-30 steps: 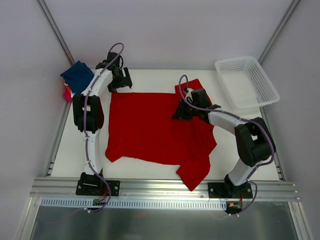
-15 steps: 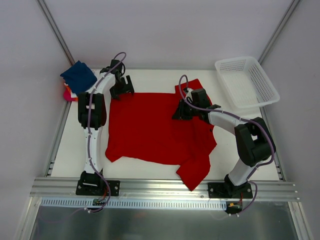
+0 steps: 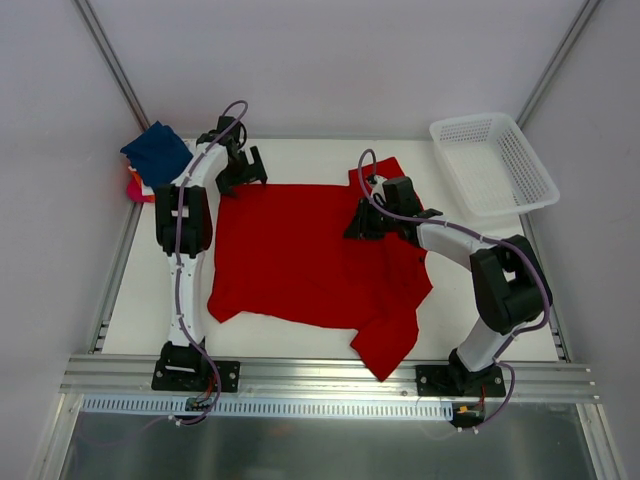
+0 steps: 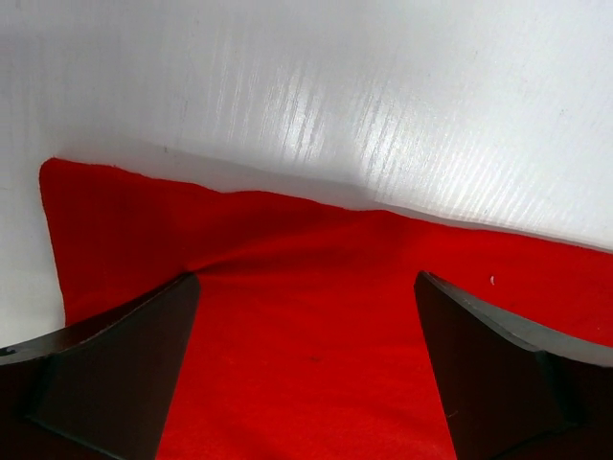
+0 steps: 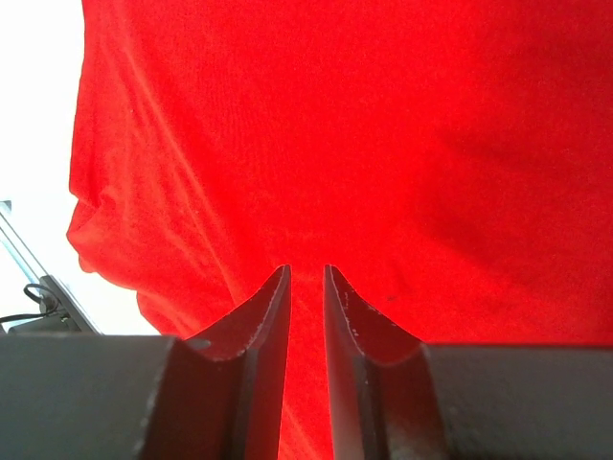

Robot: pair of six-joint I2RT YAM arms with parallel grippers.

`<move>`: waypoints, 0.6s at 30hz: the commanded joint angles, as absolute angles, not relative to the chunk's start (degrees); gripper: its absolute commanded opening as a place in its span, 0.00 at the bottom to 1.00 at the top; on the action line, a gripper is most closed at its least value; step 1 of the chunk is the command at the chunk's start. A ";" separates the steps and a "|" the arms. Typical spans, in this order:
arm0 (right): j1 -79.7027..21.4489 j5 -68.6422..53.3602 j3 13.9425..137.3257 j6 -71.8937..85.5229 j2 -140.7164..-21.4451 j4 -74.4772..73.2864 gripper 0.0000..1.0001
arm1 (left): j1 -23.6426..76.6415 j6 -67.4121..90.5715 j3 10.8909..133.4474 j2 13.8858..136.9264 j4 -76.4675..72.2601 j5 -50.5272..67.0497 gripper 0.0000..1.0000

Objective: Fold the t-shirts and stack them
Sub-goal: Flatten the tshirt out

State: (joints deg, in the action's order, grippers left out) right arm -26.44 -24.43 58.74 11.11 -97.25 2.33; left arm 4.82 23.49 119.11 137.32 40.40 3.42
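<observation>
The large red t-shirt (image 3: 310, 255) lies spread on the white table, one sleeve hanging toward the near edge. My left gripper (image 3: 240, 172) is open and low over the shirt's far left corner. In the left wrist view the red cloth (image 4: 316, 355) lies between the wide-apart fingers of that gripper (image 4: 306, 283). My right gripper (image 3: 364, 222) hovers above the shirt's far right part. In the right wrist view its fingers (image 5: 306, 270) are nearly together with a strip of red cloth (image 5: 287, 115) between them. A folded navy shirt (image 3: 155, 152) lies on magenta and orange ones (image 3: 133, 187) at the far left.
A white mesh basket (image 3: 492, 165) stands at the far right, partly over the table's edge. The bare white table (image 3: 150, 300) shows left of the shirt and along the far edge. Grey walls close in on both sides.
My left gripper has shifted slightly along the shirt's far left corner, and the shirt's left edge has moved a little to the left. The right arm has not moved.
</observation>
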 commanded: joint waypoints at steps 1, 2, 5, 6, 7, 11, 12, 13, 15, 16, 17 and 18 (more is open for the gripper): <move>-25.93 -25.75 60.12 11.07 -93.69 3.52 0.24 | 3.60 23.11 122.86 140.88 43.50 1.67 0.99; -25.93 -25.84 60.12 10.90 -93.26 3.43 0.23 | 3.34 23.29 123.13 141.15 43.68 1.41 0.99; -25.66 -25.84 60.03 10.90 -92.29 3.34 0.24 | 2.55 23.73 124.98 142.20 43.94 2.45 0.99; -25.66 -25.84 59.86 10.99 -92.11 3.34 0.24 | 2.29 23.73 126.55 142.56 43.95 3.24 0.99; -25.58 -25.75 59.85 10.90 -92.02 3.34 0.24 | 2.02 23.90 127.43 143.60 43.95 4.03 0.99; -25.23 -25.66 59.77 10.90 -92.11 3.34 0.24 | 1.23 23.82 132.53 146.07 43.95 6.32 0.99; -25.22 -25.66 59.77 10.90 -92.37 3.34 0.24 | 1.06 23.99 133.67 146.60 43.95 6.94 0.99; -25.22 -25.66 59.77 10.81 -92.46 3.34 0.24 | 0.79 24.26 135.68 147.82 43.86 7.64 0.99; -25.05 -25.66 59.68 10.90 -92.64 3.34 0.24 | 0.36 24.61 137.80 149.06 43.77 10.00 0.99; -24.96 -25.66 59.76 10.90 -92.72 3.34 0.24 | 0.35 25.04 139.47 150.02 43.86 10.19 0.99; -24.96 -25.75 59.77 10.90 -92.72 3.34 0.24 | 0.35 25.14 140.09 150.38 43.77 10.54 0.99; -24.87 -25.58 59.77 10.90 -92.99 3.34 0.24 | 0.35 25.22 141.40 151.25 43.60 11.59 0.99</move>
State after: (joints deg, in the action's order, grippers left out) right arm -25.34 -24.58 58.74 11.11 -94.61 2.33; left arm 0.99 23.99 138.08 147.98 43.46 8.36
